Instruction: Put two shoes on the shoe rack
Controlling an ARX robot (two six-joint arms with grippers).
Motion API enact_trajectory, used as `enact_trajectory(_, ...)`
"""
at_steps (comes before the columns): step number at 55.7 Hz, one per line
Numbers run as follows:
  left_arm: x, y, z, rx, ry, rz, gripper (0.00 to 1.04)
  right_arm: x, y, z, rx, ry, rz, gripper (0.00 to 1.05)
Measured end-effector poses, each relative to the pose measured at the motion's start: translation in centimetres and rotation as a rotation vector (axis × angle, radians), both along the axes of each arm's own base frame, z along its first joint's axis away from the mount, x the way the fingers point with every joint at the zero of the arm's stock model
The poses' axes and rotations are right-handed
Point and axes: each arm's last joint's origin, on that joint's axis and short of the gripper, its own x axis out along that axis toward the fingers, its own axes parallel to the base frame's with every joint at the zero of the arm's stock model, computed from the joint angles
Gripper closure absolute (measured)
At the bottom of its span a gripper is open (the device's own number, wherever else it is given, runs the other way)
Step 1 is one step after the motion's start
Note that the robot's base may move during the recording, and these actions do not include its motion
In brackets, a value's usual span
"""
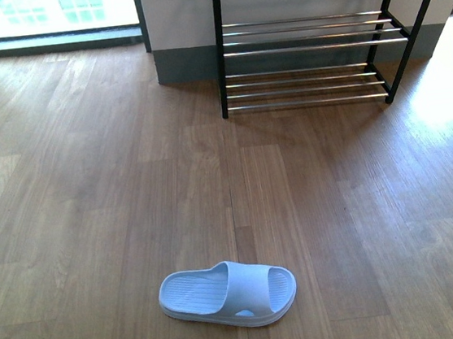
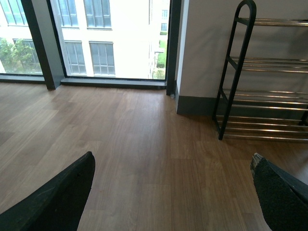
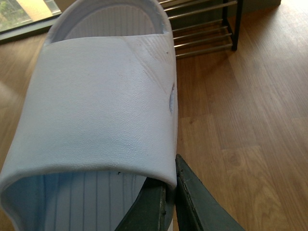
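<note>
Now, your right claw (image 3: 171,180) pinches sole edge of pale slide (image 3: 106,96), fingers pressed close on it. Your left claw (image 2: 172,156) is spread wide above wood floor (image 2: 144,144). Second slide (image 1: 228,294) lies sole-down on floor, well apart from shoe rack (image 1: 311,45), with open planks between. Rack stands against wall (image 1: 177,20), beside window (image 2: 110,38). Only right wrist view clearly shows gripped slide; only front view shows slide on floor.

Open floor (image 1: 90,193) between slipper (image 1: 228,294) and rack (image 1: 302,46).
</note>
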Motion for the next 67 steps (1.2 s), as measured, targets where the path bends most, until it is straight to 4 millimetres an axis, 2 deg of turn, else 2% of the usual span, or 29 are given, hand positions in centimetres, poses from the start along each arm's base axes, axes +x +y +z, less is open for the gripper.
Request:
enact_trajectory(19,0.0,0.0,0.0,-0.002,0.005,0.008,0.09,0.0,0.0,0.0,0.000,0.000,0.000,1.03)
enact_trajectory(22,0.3,0.0,-0.1,-0.033,0.125,0.071,0.09,0.0,0.0,0.0,0.000,0.000,0.000,1.03)
enact_trajectory(30,3.3,-0.3,-0.2,-0.008,0.250,0.010,0.09,0.0,0.0,0.0,0.001,0.000,0.005,1.03)
enact_trajectory(37,7.4,-1.4,-1.1,0.074,0.334,-0.152,0.09,0.0,0.0,0.0,0.000,0.000,0.000,1.03)
enact_trajectory(43,12.3,-2.8,-3.8,0.179,0.478,-0.319,0.09,0.0,0.0,0.0,0.000,0.000,0.001,1.03)
enact_trajectory(50,15.5,-4.0,-7.2,0.263,0.609,-0.416,0.09,0.0,0.0,0.0,0.000,0.000,0.000,1.03)
enact_trajectory(60,19.2,-6.6,-12.0,0.376,0.737,-0.574,0.09,0.0,0.0,0.0,0.000,0.000,0.000,1.03)
enact_trajectory(67,20.5,-8.9,-15.4,0.459,0.815,-0.692,0.09,0.0,0.0,0.0,0.000,0.000,0.000,1.03)
